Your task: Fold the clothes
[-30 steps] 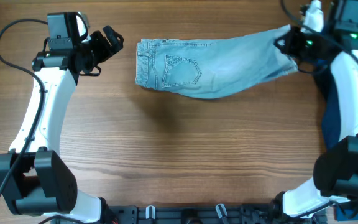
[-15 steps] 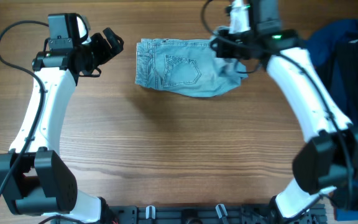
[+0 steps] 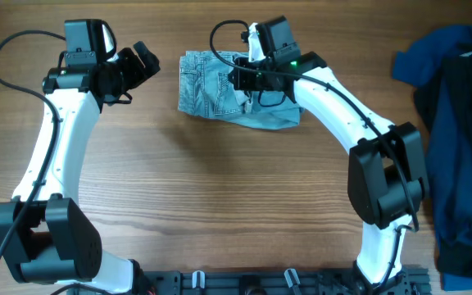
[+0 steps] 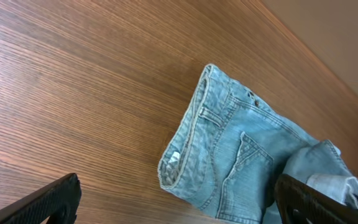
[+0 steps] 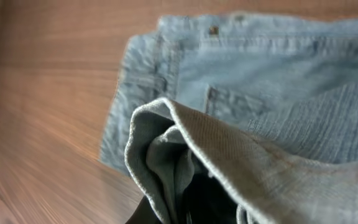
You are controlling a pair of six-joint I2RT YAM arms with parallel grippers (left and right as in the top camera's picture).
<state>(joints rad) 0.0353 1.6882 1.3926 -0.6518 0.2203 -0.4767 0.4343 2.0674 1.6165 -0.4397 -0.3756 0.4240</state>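
Under my right pincer (image 3: 248, 79): jeans (image 3: 211, 92), cuff end pinched tight, carried toward waistband so legs double onto seat. Left pincer (image 3: 142, 61) wide, idle beside waistband, ready for next crease.
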